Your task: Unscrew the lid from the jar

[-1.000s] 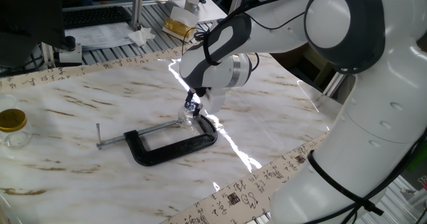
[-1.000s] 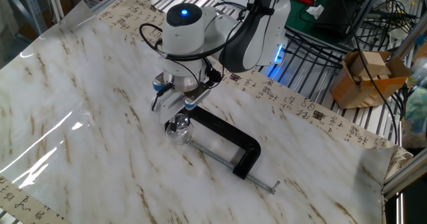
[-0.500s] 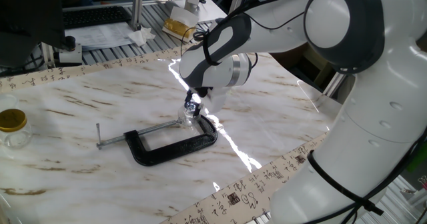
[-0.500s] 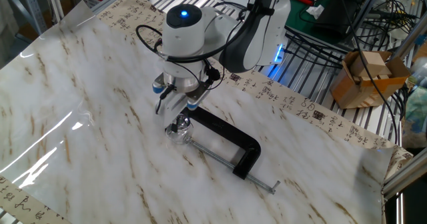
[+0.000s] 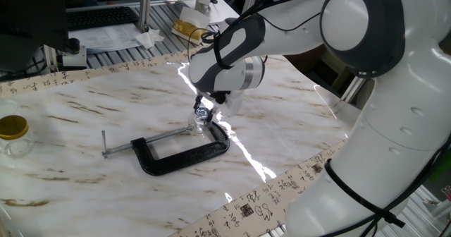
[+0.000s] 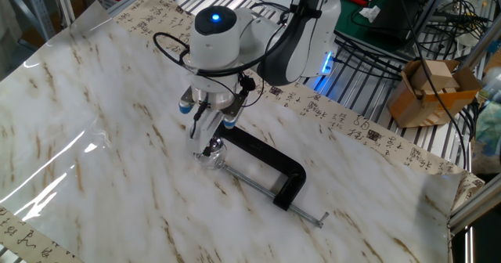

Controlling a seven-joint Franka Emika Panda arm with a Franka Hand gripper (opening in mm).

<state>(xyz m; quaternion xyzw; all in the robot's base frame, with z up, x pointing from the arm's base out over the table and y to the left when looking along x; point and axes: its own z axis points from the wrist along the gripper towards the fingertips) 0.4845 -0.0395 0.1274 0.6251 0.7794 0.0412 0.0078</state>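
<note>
Lid (image 6: pixel 212 147) partly hidden by gripper (image 6: pixel 210 138); grip state unclear.

Robotics lab or workshop. Bench (image 5: pixel 84 103) covered in marble-pattern sheet, edged with tape bearing printed characters. Large white robot arm (image 5: pixel 366 61) mounted beside it. Surroundings: slatted aluminium framing (image 6: pixel 368 99), loose black cables (image 6: pixel 423 12), cardboard box (image 6: pixel 427 91), keyboard (image 5: pixel 99 17) and papers at the far edge.

A marble-patterned table (image 5: pixel 84 117) edged with printed tape stands beside slatted metal racks (image 6: pixel 368 91).
</note>
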